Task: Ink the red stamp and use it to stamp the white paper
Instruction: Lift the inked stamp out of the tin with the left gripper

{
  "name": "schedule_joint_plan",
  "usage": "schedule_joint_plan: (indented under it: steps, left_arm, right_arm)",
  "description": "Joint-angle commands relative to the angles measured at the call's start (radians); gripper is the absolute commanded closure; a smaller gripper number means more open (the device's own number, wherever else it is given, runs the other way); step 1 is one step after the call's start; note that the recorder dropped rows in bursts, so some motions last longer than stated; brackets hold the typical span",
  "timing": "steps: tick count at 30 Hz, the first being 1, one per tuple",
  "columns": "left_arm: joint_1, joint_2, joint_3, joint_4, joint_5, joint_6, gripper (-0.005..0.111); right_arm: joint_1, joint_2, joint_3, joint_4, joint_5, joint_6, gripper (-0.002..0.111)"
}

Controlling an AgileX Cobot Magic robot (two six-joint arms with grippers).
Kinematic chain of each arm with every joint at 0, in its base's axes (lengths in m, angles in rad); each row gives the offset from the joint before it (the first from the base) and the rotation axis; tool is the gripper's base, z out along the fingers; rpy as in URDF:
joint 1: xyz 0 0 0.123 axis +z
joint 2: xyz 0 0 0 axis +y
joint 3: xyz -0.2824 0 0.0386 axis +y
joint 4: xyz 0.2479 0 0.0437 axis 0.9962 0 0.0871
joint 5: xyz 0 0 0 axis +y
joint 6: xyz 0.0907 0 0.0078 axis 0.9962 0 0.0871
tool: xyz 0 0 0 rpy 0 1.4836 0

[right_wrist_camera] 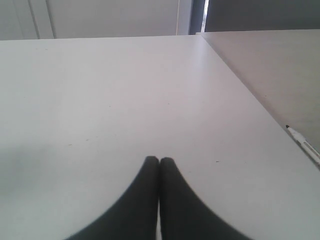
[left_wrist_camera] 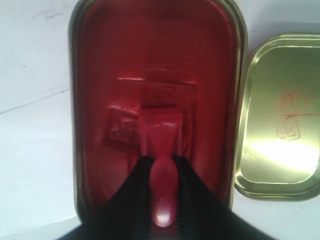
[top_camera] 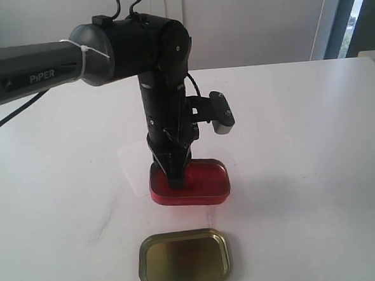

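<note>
My left gripper (left_wrist_camera: 161, 161) is shut on the knob of the red stamp (left_wrist_camera: 160, 137), whose block base rests on the ink pad inside the red tin (left_wrist_camera: 100, 75). In the exterior view the same gripper (top_camera: 175, 177) points straight down into the red tin (top_camera: 206, 184); the stamp itself is hidden there behind the fingers. The white paper (top_camera: 132, 158) lies flat behind and left of the tin, partly covered by the arm. My right gripper (right_wrist_camera: 159, 161) is shut on nothing, over bare white table, and does not show in the exterior view.
The tin's gold lid (top_camera: 185, 259) lies open side up near the front edge, also beside the tin as the gold lid (left_wrist_camera: 282, 115). A pen (right_wrist_camera: 302, 142) lies by the table's edge (right_wrist_camera: 240, 75) in the right wrist view.
</note>
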Motion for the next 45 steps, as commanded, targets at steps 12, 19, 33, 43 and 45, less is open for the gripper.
schedule_joint_plan:
  steps: [12,19,33,43,45]
  left_arm:
    - [0.001,-0.014,0.035,-0.031,0.024,-0.01,0.107]
    - [0.001,-0.014,0.038,-0.052,-0.005,-0.01,0.107]
    - [0.001,-0.009,0.054,-0.069,-0.043,0.002,0.107]
    - [0.001,0.02,0.054,-0.057,-0.036,0.025,0.107]
    - [0.001,0.02,0.054,-0.05,-0.036,0.028,0.107]
  right_arm:
    - [0.004,-0.004,0.005,-0.003,-0.015,0.003,0.108]
    - [0.004,-0.004,0.005,-0.003,-0.015,0.003,0.108]
    - [0.004,-0.004,0.005,-0.005,-0.015,0.003,0.108]
    - [0.004,-0.004,0.005,-0.005,-0.015,0.003,0.108]
    - [0.004,-0.004,0.005,-0.005,-0.015,0.003,0.108]
